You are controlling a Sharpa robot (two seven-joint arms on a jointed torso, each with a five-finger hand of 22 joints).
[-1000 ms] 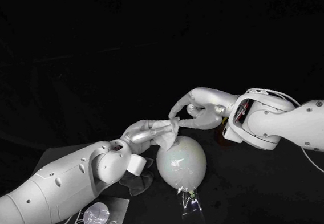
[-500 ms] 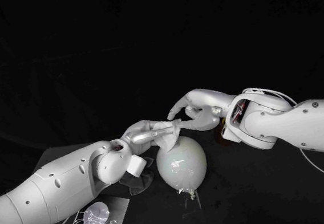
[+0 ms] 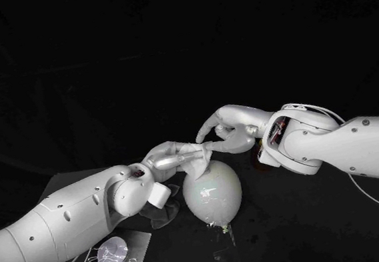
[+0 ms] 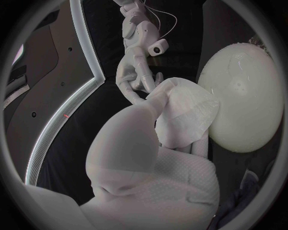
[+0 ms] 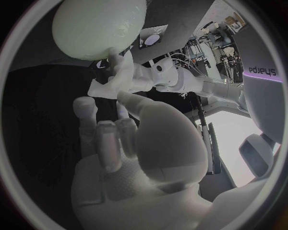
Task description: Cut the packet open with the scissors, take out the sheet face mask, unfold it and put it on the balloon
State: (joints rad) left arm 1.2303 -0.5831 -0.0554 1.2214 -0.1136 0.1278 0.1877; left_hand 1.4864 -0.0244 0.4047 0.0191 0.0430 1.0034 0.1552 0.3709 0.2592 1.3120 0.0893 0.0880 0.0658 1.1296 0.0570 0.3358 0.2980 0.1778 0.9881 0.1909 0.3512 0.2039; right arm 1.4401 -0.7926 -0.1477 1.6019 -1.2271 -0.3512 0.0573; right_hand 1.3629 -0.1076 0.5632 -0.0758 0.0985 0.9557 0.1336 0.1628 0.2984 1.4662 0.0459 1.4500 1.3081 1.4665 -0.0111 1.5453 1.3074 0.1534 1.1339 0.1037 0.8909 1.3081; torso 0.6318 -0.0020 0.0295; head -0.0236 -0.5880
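Against a second ago little has shifted; the sheet mask (image 4: 189,117) hangs over the balloon's top about as long as it did then; the right hand (image 3: 228,130) sits a touch nearer the left; the balloon (image 3: 212,191) and the packet (image 3: 116,254) lie where they were

My left hand (image 3: 174,156) is grasping the mask, its fingers wrapped round the folded white sheet just above the balloon's upper end; from the left wrist camera the mask is still mostly folded, one rounded lobe lying against the balloon's side; the right hand reaches in from the other side with its thumb tip at the mask's upper edge, the remaining fingers spread; the two hands nearly touch over the balloon

The packet lies flat on the black table (image 3: 303,234) near its front edge, below my left forearm, well apart from the balloon; it shows a pale round print on a dark face; I cannot tell from here whether anything is left inside it, nor where its cut edge is

The balloon stands with its knot pointing down toward me, pale and egg-shaped; a dark shape (image 3: 164,212) sits on the table just beside it, tucked under the left wrist, and I cannot make out what it is; the left forearm covers part of it
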